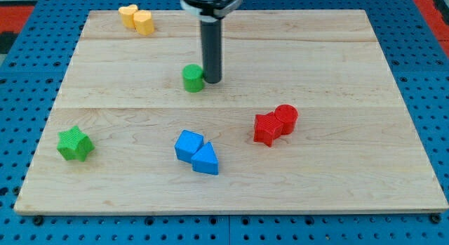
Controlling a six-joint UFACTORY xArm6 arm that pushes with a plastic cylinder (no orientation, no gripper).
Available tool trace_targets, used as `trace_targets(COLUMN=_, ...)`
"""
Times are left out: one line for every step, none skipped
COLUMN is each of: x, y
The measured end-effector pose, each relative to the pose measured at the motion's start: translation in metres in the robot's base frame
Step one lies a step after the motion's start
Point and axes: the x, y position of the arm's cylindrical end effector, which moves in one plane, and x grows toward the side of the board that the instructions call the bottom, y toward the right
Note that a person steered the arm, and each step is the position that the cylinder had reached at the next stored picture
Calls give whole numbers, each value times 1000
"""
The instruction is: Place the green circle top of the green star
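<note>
Near the counter's point(393, 76) middle, my tip point(211, 81) touches the green circle's point(193, 78) right side; there are no jaws, so nothing is held. Pushing steadily left and slightly down should park it just above the green star point(74, 144).

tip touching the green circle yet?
Touching, as far as the camera view shows: my tip sits flush against the right side of the green circle, no board visible between them.

My tip point(212, 81): just beside the green circle point(193, 78), on its right, upper middle of the board point(337, 55).
Green star point(74, 144): lower left, well apart from the circle.
Yellow pair point(136, 19): top left, touching.
Blue pair point(196, 152): bottom centre, touching.
Red pair point(275, 123): right of centre, touching.
</note>
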Motion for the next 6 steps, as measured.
trace_targets(x=-2, y=-42)
trace_targets(x=15, y=-104)
trace_targets(x=29, y=-135)
trace_targets(x=17, y=-165)
trace_targets(x=11, y=-178)
trace_targets(x=32, y=-193)
